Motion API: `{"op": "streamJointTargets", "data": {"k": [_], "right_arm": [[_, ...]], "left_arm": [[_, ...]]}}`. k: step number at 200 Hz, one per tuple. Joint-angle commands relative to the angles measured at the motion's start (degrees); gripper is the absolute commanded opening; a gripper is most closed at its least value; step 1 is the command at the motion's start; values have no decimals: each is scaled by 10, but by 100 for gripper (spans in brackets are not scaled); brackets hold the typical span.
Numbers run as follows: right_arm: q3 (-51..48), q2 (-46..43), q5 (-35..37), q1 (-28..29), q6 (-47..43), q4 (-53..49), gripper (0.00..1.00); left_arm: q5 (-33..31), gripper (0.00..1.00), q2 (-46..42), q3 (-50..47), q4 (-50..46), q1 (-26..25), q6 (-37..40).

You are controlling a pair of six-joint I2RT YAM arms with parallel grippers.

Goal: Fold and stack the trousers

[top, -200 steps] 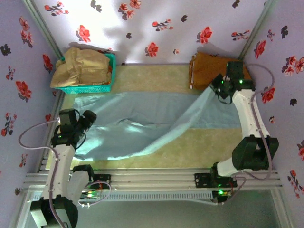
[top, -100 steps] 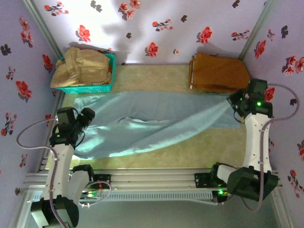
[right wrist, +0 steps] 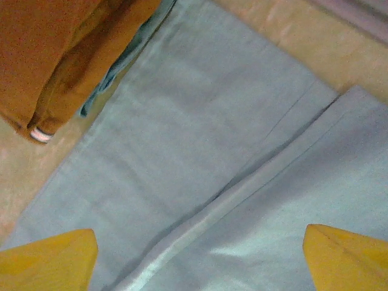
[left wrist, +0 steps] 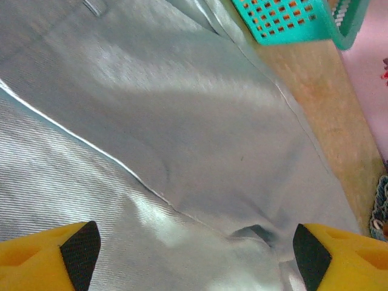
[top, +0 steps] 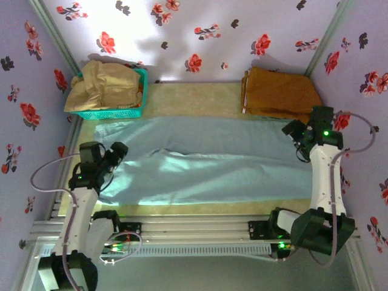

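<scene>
Tan tabletop [top: 194,96] w/ trousers [top: 206,167] spread flat; L gripper [left wrist: 195,247] & R gripper [right wrist: 200,251] both released.

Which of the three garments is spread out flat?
The pale blue trousers, spread across the table; the orange-brown garment is folded, the beige garment sits in the basket.

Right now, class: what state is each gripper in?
Left gripper: open, holding nothing, above the trousers.
Right gripper: open, holding nothing, above the trousers.

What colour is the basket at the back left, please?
The basket is teal, clearest in the top external view.
</scene>
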Motion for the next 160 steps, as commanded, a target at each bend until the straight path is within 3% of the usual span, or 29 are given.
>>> {"op": "streamJointTargets", "data": {"k": [1, 25, 49, 56, 71, 109, 160], "right_arm": [[-74, -18, -37, 46, 23, 9, 85], [-169, -78, -46, 70, 51, -2, 72], [-237, -149, -51, 80, 61, -50, 43], [-256, -161, -54, 90, 68, -55, 39], [-285, -168, -47, 109, 83, -63, 38], [-310, -160, -39, 176, 130, -90, 50], [-357, -146, -42, 251, 214, -63, 47]], "left_arm": [[2, 83, 14, -14, 43, -67, -29], [-49, 80, 0, -11, 7, -169, -39], [-124, 78, -30, -26, -35, -300, -81], [-151, 78, -25, -31, -35, -338, -96], [-188, 78, 9, -39, -17, -390, -118], [-204, 75, 124, -44, 53, -447, -146], [-231, 75, 114, -70, 70, -457, -163]]}}
